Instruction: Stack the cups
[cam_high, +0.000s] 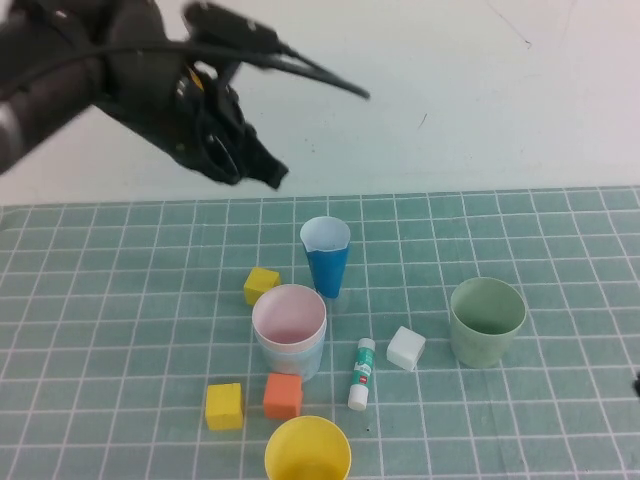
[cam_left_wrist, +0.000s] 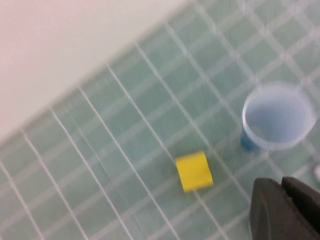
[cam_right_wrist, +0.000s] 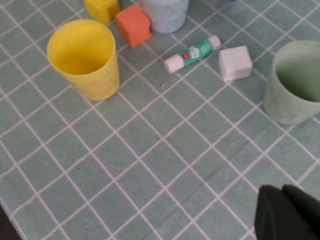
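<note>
Left gripper raised at the far left, closed and empty, right gripper closed, raised well to the right of the pale green cup, pink cup nested in the light blue cup.

light: bright, even | shadows: soft, faint | blur: left arm, whole left wrist view

cups: matt, smooth plastic;
mat: matt, gridded;
blocks: matt, foam-like

The left arm is black and bulky, trailing black cables. Its left gripper has dark, matte fingers. The right gripper looks alike.
</note>
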